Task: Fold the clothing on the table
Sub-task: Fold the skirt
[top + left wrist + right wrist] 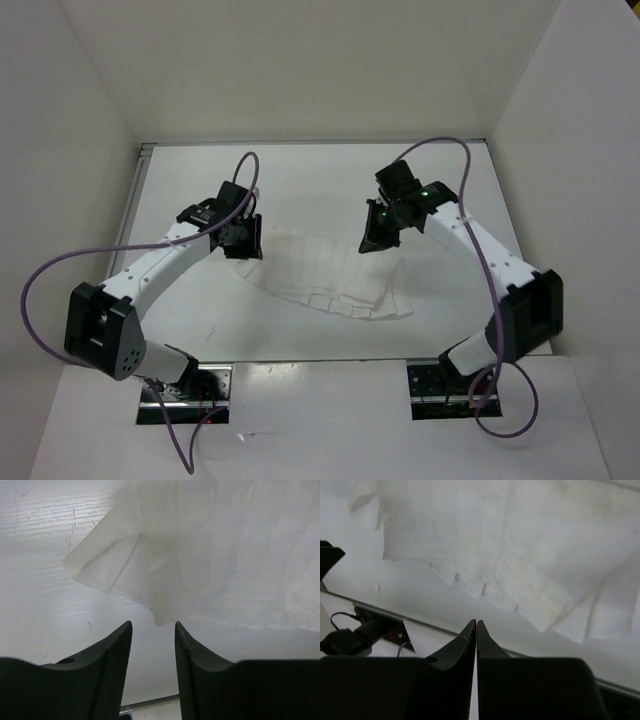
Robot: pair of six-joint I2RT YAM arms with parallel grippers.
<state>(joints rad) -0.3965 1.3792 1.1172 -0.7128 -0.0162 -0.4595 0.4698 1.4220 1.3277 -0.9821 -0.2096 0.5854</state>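
Top external view has both arms bent outward at the elbow, forearms angling inward, so the left gripper sits over the left end of the clothing and the right gripper near its right end. The left claw's fingers stand apart with nothing between them, tips just short of a folded-over corner. The right claw's fingers are pressed together, holding nothing. The pleated garment lies fanned out in the middle of the table, curved hem toward the near metal edge. Bare tabletop shows behind it up to the far wall and along both sides.
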